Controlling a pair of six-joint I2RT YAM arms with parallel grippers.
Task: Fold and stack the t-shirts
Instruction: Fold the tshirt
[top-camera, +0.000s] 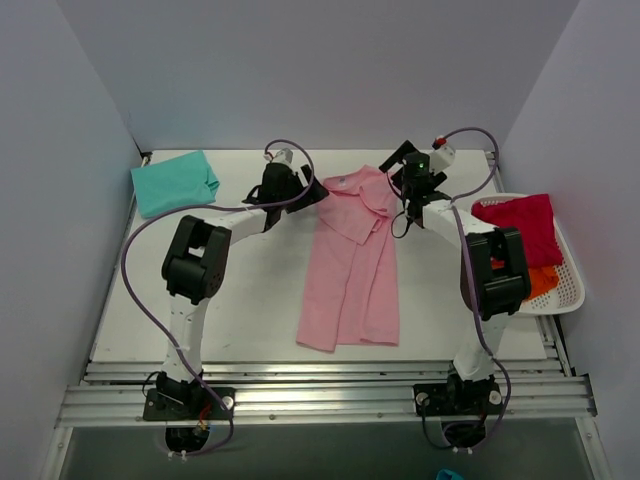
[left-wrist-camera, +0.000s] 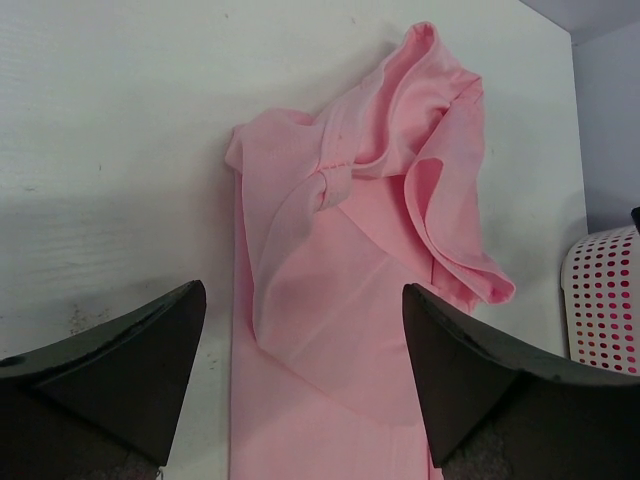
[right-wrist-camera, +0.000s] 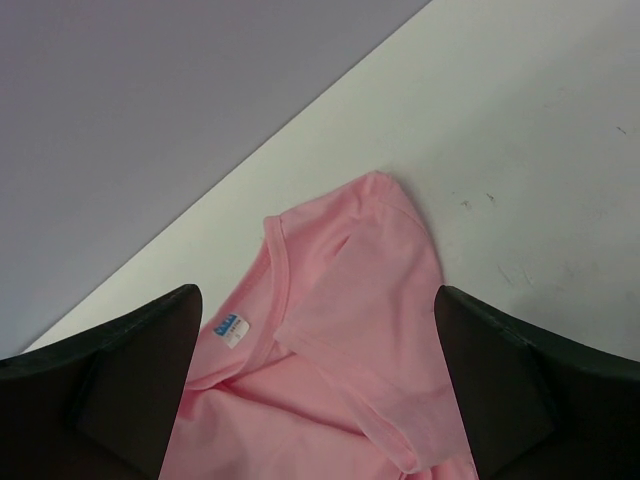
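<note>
A light pink t-shirt (top-camera: 350, 270) lies lengthwise in the middle of the table, its sides and sleeves folded inward. My left gripper (top-camera: 312, 193) hovers open at its upper left; in the left wrist view (left-wrist-camera: 302, 290) the folded pink cloth (left-wrist-camera: 400, 150) lies below and between the fingers, held by neither. Over the collar end, my right gripper (top-camera: 410, 205) is open too (right-wrist-camera: 318, 290), above the collar and folded sleeve (right-wrist-camera: 350, 250). A folded teal t-shirt (top-camera: 175, 182) rests at the far left. Red (top-camera: 520, 225) and orange (top-camera: 543, 282) t-shirts lie in the basket.
A white mesh basket (top-camera: 570, 290) stands at the right edge of the table, also seen at the right of the left wrist view (left-wrist-camera: 605, 300). Grey walls close in the table at the back and both sides.
</note>
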